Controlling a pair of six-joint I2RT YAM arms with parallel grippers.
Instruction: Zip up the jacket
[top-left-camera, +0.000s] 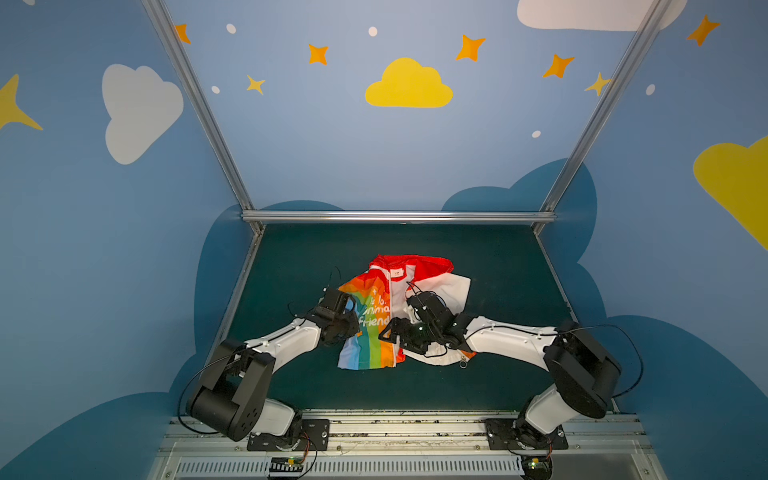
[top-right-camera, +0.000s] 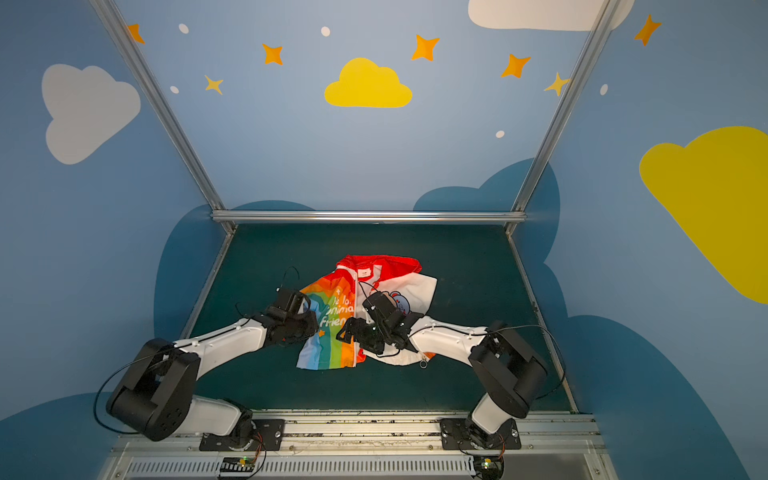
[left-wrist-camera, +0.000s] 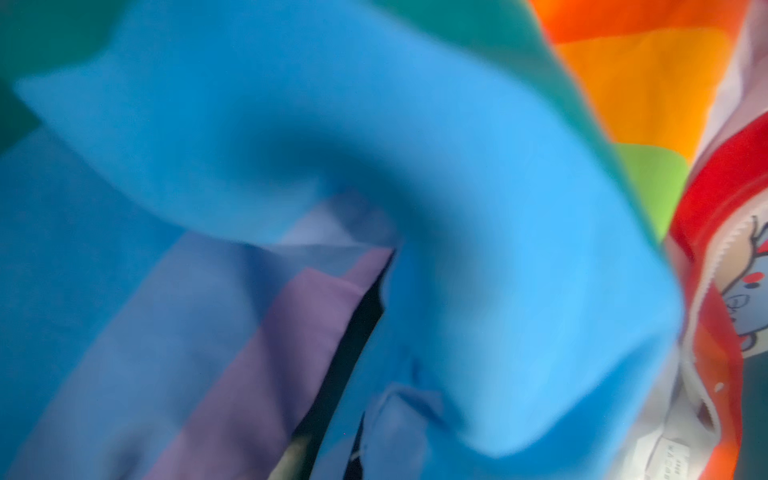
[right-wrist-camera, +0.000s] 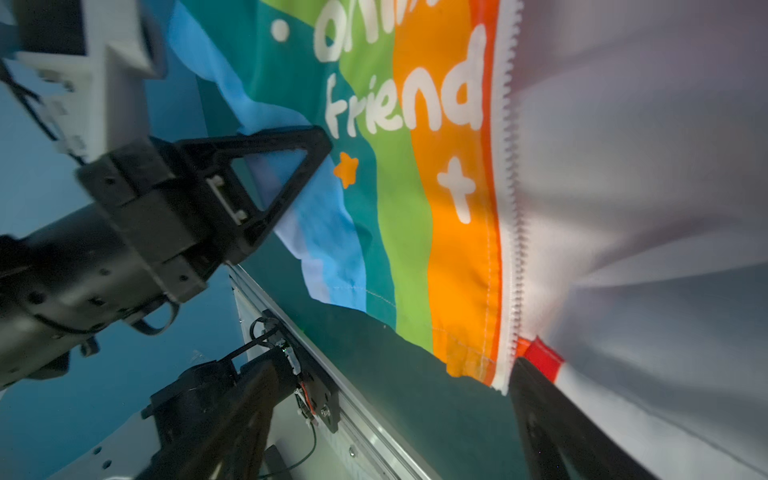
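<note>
In both top views the jacket (top-left-camera: 368, 351) lies open on the mat (top-left-camera: 498, 266), with the left gripper (top-left-camera: 352, 322) clenched on its 9 o'clock edge. Left wrist: its blue cloth is bunched. Right wrist: the right gripper (right-wrist-camera: 392, 370) is released, splayed beside the zipper (right-wrist-camera: 513, 249).

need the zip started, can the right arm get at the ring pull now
Probably yes: the ring pull lies bare at the hem of the jacket, nothing on it, and the right gripper hangs open close by.

Thin, smooth, matt cloth jacket (right-wrist-camera: 415, 249) creased at the matt black plastic left hand (right-wrist-camera: 320, 143), white plastic zipper teeth (right-wrist-camera: 514, 208), dark green felt-like tabletop (top-left-camera: 478, 257), brushed metal frame rail (top-left-camera: 399, 216)
</note>
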